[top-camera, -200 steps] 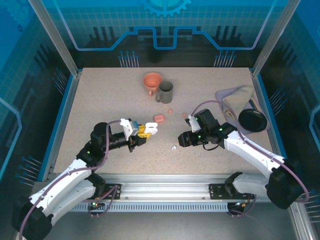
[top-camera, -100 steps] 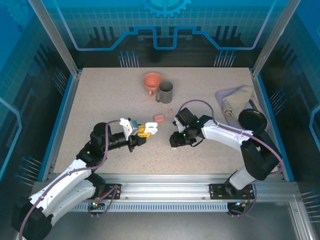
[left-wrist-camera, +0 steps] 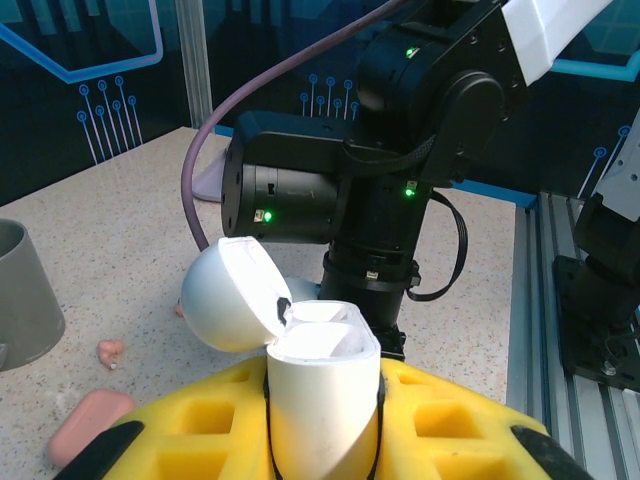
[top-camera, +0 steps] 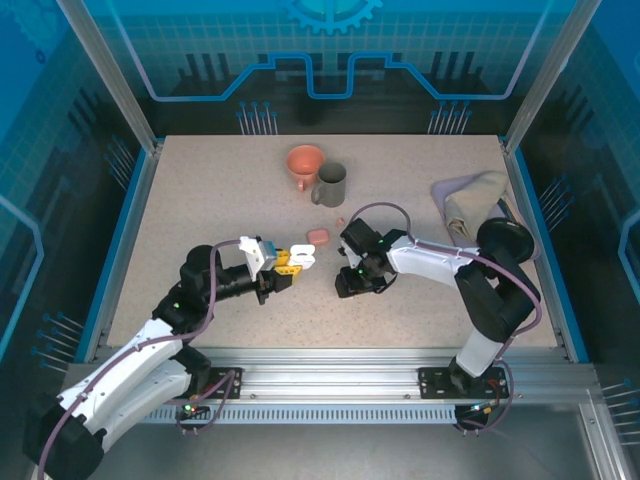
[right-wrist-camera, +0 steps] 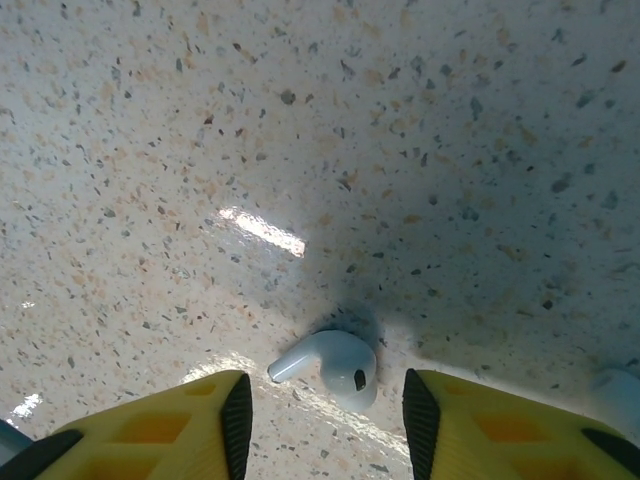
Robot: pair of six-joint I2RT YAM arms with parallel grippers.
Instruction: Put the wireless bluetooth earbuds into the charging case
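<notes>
My left gripper [top-camera: 285,264] is shut on a white charging case [left-wrist-camera: 322,385], held upright with its round lid [left-wrist-camera: 232,293] flipped open to the left. In the top view the case [top-camera: 303,257] hangs just above the table's middle. A white earbud [right-wrist-camera: 335,362] lies on the table between the yellow fingers [right-wrist-camera: 165,425] of my right gripper [right-wrist-camera: 320,415], which is open, with a gap on each side. From above, the right gripper [top-camera: 347,283] points down just right of the case. A salmon-pink earbud [top-camera: 340,222] lies farther back.
A pink closed case [top-camera: 318,236] lies behind the grippers. An orange cup [top-camera: 305,163] and a grey mug [top-camera: 330,184] stand at the back. A beige cloth bag [top-camera: 475,200] and a black disc [top-camera: 503,240] sit at the right edge.
My right arm has swung left across the table and come down over the white earbud, its jaws narrowing. The left arm and the case have stayed still.
</notes>
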